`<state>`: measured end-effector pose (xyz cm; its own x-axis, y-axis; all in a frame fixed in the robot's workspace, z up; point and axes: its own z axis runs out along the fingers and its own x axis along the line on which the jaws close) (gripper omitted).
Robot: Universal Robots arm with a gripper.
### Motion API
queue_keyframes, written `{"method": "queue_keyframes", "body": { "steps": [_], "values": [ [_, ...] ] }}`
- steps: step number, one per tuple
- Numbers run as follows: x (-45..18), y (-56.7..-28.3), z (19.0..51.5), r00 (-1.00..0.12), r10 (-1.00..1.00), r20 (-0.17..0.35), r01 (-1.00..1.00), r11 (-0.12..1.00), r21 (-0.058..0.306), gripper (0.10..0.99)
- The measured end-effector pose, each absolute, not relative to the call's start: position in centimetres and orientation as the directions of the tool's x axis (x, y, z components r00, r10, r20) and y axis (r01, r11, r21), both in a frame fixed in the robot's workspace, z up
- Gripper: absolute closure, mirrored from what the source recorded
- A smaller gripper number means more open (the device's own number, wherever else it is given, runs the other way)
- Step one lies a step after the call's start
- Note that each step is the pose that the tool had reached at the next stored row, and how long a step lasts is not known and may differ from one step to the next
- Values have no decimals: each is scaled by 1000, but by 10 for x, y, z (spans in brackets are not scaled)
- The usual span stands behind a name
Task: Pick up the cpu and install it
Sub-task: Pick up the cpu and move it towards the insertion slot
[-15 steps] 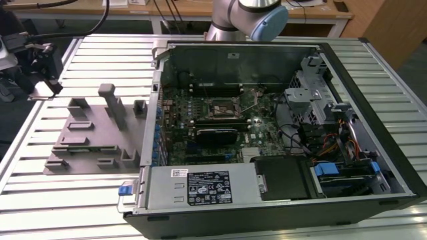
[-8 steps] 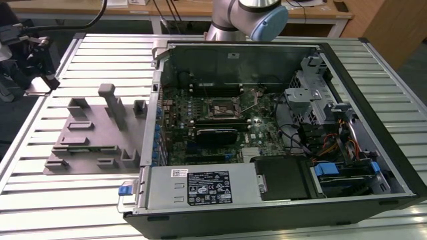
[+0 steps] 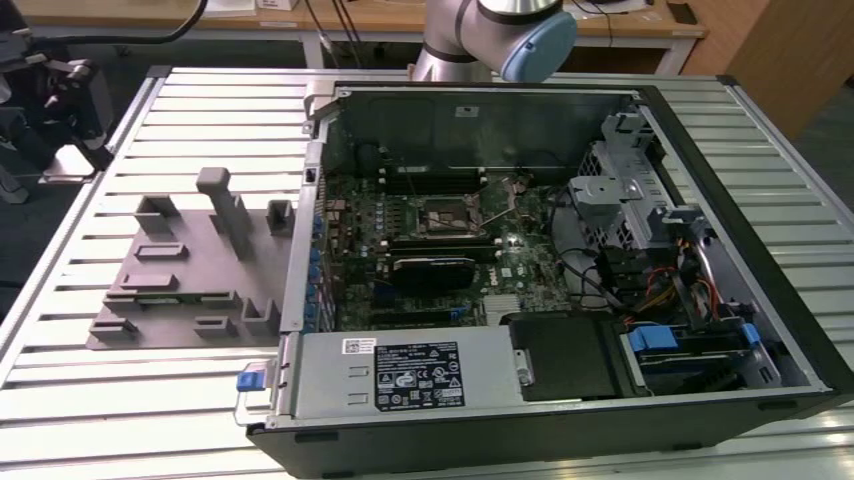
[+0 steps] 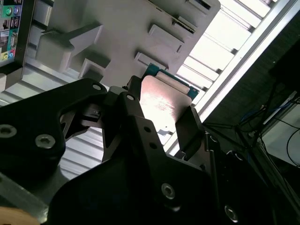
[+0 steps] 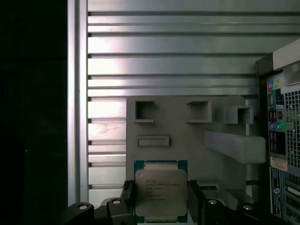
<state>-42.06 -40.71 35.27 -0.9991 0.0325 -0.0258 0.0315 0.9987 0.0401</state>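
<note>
The cpu [image 5: 161, 190], a square chip with a silvery top plate and a green rim, sits between the two dark fingers [image 5: 194, 199] of my gripper [image 5: 161, 202], which is shut on it. In the second wrist view the cpu [image 4: 164, 98] shows edge-on between the same fingers [image 4: 190, 126] of the gripper [image 4: 161, 112]. It hangs well above the grey plastic fixture [image 5: 187, 136]. In the exterior view the open computer case [image 3: 747, 250] lies on its side, and the motherboard's square socket [image 3: 434, 215] sits near its middle.
The grey fixture [image 3: 174, 270] with upright blocks lies on the slatted metal table [image 3: 200, 110], on the exterior view's left of the case. The arm's base [image 3: 467, 40] stands behind the case. A power supply [image 3: 400, 375], drive cage [image 3: 621, 190] and cables crowd the case's inside.
</note>
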Motion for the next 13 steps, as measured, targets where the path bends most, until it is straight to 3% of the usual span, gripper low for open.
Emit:
{"method": "queue_keyframes", "body": {
  "steps": [13],
  "values": [
    [-421,-407,373,-999,33,-26,31,999,40,545]
  ]
}}
